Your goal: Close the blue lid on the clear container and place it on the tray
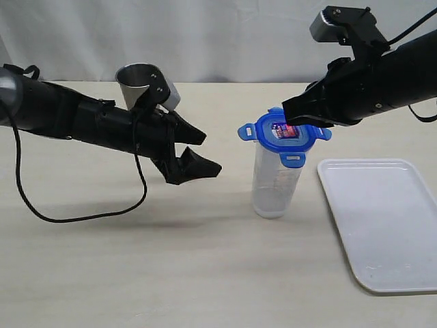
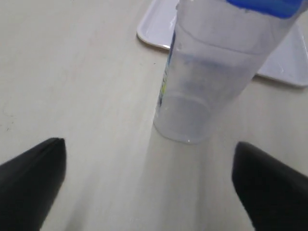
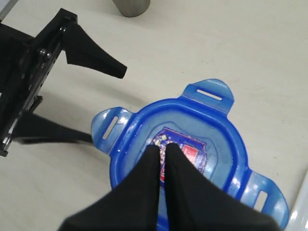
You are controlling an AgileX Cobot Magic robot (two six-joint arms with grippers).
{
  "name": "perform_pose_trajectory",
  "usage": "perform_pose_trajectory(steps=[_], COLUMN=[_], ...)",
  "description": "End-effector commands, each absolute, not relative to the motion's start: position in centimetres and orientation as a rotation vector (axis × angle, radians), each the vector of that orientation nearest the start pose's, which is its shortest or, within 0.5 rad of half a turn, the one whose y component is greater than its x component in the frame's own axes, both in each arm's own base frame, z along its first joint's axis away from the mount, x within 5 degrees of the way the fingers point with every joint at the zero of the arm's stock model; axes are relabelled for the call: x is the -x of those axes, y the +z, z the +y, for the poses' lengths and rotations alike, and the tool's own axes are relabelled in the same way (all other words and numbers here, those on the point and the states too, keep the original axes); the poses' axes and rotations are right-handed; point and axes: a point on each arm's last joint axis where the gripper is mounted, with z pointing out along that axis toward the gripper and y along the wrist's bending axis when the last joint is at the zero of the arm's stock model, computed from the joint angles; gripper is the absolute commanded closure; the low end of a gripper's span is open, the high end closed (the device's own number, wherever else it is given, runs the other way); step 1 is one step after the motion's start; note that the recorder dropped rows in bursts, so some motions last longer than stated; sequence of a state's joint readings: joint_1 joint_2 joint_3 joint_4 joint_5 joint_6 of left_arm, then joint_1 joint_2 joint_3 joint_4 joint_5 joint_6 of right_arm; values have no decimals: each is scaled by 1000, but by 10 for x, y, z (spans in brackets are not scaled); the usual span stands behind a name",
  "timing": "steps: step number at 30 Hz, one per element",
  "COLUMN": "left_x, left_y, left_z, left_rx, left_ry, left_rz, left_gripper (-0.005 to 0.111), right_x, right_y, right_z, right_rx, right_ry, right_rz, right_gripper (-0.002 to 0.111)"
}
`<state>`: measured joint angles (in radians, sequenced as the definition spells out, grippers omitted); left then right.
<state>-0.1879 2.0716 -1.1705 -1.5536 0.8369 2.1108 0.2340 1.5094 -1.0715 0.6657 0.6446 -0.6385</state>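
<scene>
You are in the closing step: the blue lid (image 1: 285, 134) sits on top of the clear container (image 1: 275, 184), which stands upright near the middle of the counter (image 1: 205, 273). The container is not on the tray (image 1: 382, 219), which lies empty at about 4 o'clock from it, near but apart.

Your right jaws are pressed together with nothing pinched between them. Their tips come down on the label at the lid's centre from about 2 o'clock, and they appear to be pushing the lid onto the rim.

Your left jaws are spread wide at 9 o'clock from the container. They stand just beside it without touching, and the wrist view shows its lower body ahead and between the two tips.

The lid's tabs flare outward at 9 and 3 o'clock, so I judge the lid seated but not latched.

Next you need a firm, even press, and probably the tabs folded down. Then take a grip around the container's body and carry it to the tray. Keep it upright, since it is tall and narrow and a sideways nudge could tip it.

The steel cup (image 1: 136, 82) at 10 o'clock plays no part
</scene>
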Motion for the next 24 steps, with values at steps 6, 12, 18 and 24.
perform_pose_trajectory(steps=[6, 12, 18, 24], left_x=[-370, -370, -382, -385], left_y=[121, 107, 108, 92], left_z=[-173, -193, -205, -209], left_rx=[-1308, -1430, -1370, -1373], left_ry=[-632, -612, -660, -728], left_rz=[1904, 1873, 1848, 1851], left_gripper=[7, 7, 7, 7], right_x=[-300, -299, -300, -301], right_y=[278, 278, 278, 279], right_z=[106, 106, 106, 106], right_rx=[551, 558, 554, 541], right_ry=[527, 535, 530, 517], right_rz=[2371, 2379, 2374, 2359], right_gripper=[104, 104, 104, 104])
